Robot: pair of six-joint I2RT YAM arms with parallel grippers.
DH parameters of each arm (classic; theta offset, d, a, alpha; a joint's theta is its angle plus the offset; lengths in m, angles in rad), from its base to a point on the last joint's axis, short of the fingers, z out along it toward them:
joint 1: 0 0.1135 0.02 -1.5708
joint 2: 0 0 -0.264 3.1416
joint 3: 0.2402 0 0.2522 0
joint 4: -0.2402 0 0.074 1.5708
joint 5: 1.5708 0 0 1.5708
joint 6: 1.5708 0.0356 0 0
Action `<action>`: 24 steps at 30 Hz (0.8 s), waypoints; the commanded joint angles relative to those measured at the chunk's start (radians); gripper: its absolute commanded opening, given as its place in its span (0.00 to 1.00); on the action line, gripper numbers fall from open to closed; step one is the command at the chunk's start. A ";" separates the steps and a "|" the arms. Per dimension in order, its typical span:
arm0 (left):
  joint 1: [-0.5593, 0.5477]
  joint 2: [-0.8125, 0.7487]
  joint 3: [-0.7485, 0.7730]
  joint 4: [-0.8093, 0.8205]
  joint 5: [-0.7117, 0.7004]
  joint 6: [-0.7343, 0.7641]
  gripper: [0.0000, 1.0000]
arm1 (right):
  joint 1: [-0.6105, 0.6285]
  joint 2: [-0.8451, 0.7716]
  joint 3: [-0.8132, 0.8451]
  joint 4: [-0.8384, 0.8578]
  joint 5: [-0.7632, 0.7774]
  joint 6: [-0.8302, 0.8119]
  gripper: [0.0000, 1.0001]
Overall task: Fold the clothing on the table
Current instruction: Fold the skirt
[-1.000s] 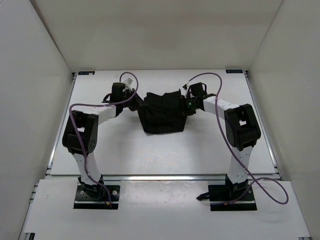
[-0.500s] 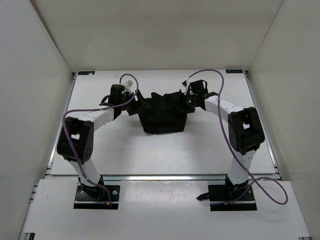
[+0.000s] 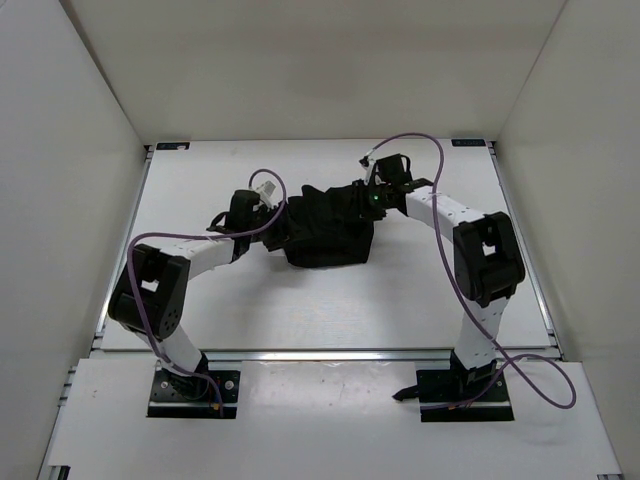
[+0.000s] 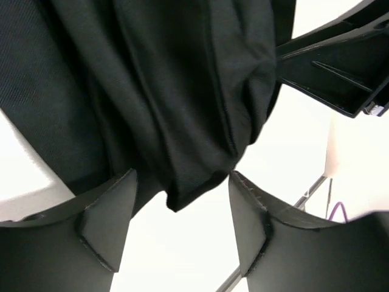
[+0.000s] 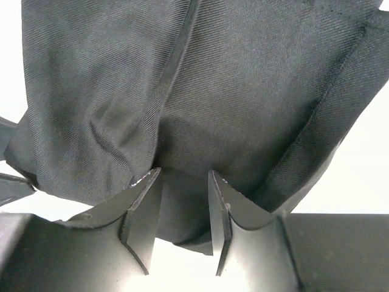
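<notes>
Near far-centre of table [image 3: 300, 310], black garment [image 3: 325, 230] lying bunched. Left gripper [image 4: 182, 182] closing around loose fold; right gripper [image 5: 184, 176] narrowly parted on fabric, grip cannot be told. Risk: fold being dropped, layers being dragged askew by one-sided pinch.

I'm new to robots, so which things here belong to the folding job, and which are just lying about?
Job: clothing, table, left end effector, right end effector.
Just there: purple cables, white walls.
</notes>
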 commanded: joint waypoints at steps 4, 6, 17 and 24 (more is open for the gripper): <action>0.027 0.040 -0.025 0.139 0.009 -0.069 0.49 | 0.005 0.053 0.095 -0.027 -0.012 -0.032 0.33; 0.033 0.054 -0.012 0.161 0.006 -0.084 0.29 | 0.002 0.070 0.105 -0.033 -0.012 -0.035 0.32; 0.081 -0.004 -0.054 0.129 0.021 -0.093 0.00 | -0.039 0.142 0.108 -0.030 -0.017 -0.038 0.24; 0.096 -0.047 -0.146 0.084 -0.010 -0.096 0.00 | -0.053 0.168 0.112 -0.030 -0.014 -0.044 0.22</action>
